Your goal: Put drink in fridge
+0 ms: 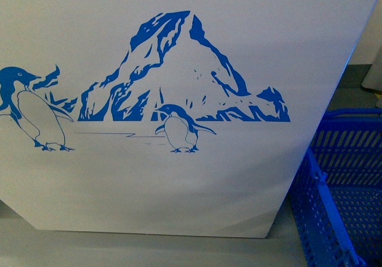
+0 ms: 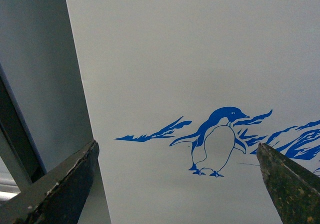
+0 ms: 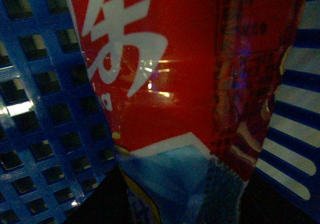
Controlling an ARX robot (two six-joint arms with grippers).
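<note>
The fridge (image 1: 179, 40) fills the front view: a white front wall with a blue mountain and penguins. Its top, lids and baskets are out of view. My left gripper (image 2: 177, 184) is open and empty, its two dark fingers (image 2: 65, 184) spread wide, close before the fridge front (image 2: 190, 53) near a penguin drawing. My right gripper is shut on the drink (image 3: 165, 68); the red label with white writing shows, very close, filling most of the right wrist view. The gripper's fingers are lost in the dark lower part of that view. Neither arm shows in the front view.
A blue perforated plastic crate (image 1: 340, 189) stands on the grey floor right of the fridge. Its blue lattice wall (image 3: 45, 108) lies close behind the drink. A grey upright panel (image 2: 45, 73) borders the fridge's left side in the left wrist view.
</note>
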